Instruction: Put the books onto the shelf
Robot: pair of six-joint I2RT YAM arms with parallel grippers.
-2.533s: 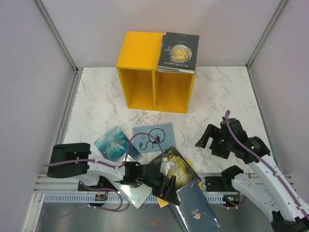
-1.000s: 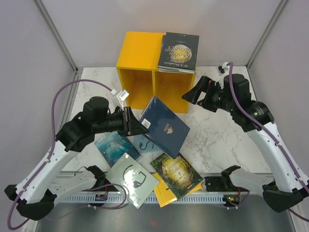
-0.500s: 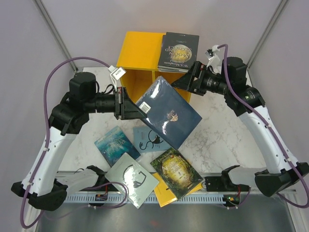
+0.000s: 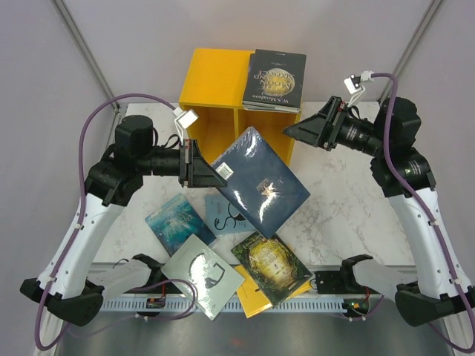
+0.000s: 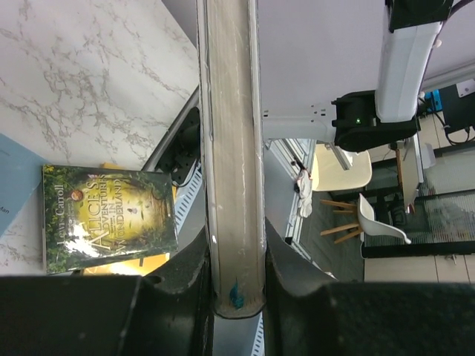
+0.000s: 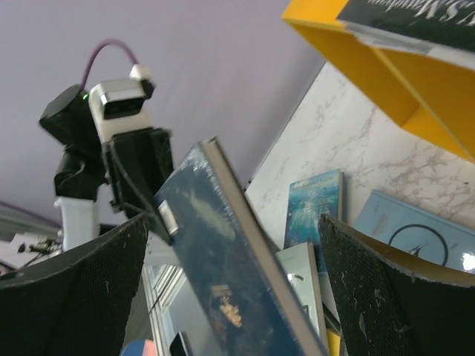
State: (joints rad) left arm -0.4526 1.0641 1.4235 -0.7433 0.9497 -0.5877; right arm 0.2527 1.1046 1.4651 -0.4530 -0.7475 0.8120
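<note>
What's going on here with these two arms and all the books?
Two robot arms are putting books onto a yellow shelf. The left gripper pinches a navy blue book by its edge and holds it tilted in the air in front of the shelf's openings. The right gripper hangs open beside the book's far corner, holding nothing. A black book lies flat on top of the shelf. A teal book, a grey book, a green book and others lie on the table.
</note>
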